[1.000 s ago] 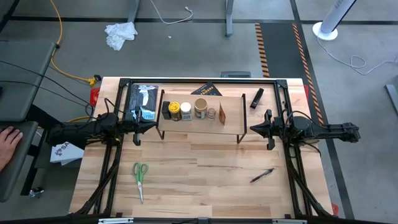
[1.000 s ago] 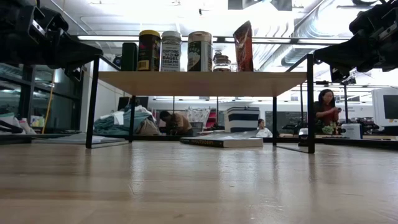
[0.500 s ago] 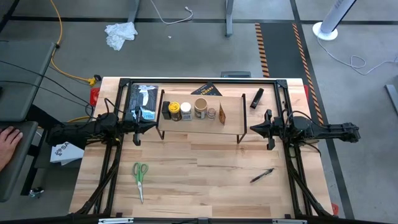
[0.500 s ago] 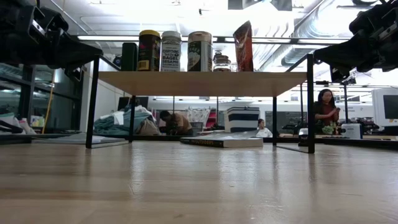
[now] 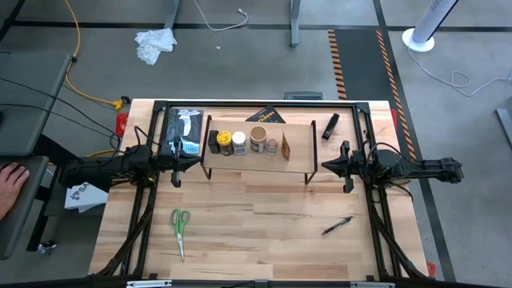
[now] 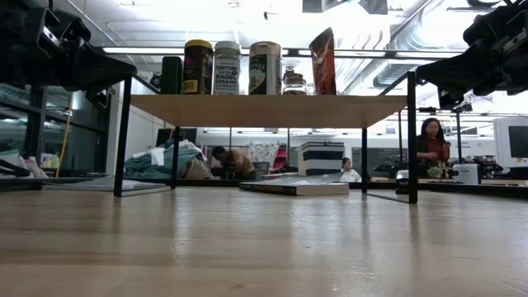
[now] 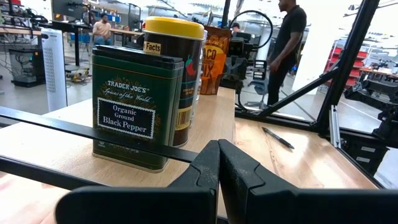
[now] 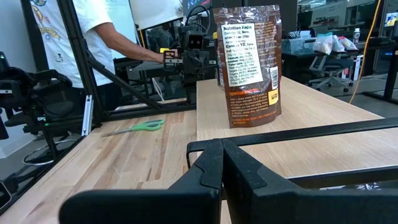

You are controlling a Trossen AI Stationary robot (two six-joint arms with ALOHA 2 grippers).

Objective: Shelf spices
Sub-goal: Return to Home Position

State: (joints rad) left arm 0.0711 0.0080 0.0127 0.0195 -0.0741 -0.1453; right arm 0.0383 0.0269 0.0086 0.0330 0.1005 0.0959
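The shelf (image 5: 260, 163) (image 6: 264, 110) stands on its thin black legs in the far middle of the table. Along its top stand the spices: a dark pepper tin (image 5: 214, 142) (image 7: 134, 115), a yellow-lidded jar (image 5: 225, 142) (image 7: 177, 37), a white-lidded jar (image 5: 239, 144), a wide tan round tin (image 5: 258, 139), a tiny brown jar (image 5: 272, 146) and an orange-brown packet (image 5: 286, 147) (image 8: 249, 62). My left gripper (image 5: 195, 160) (image 7: 218, 158) hovers shut off the shelf's left end. My right gripper (image 5: 325, 166) (image 8: 222, 155) hovers shut off its right end.
Green-handled scissors (image 5: 180, 224) lie near left and a black marker (image 5: 337, 226) near right. A dark book (image 5: 266, 114), a black bag (image 5: 183, 130) and a small black object (image 5: 330, 126) lie behind or beside the shelf. A person's hand (image 5: 10, 182) rests left of the table.
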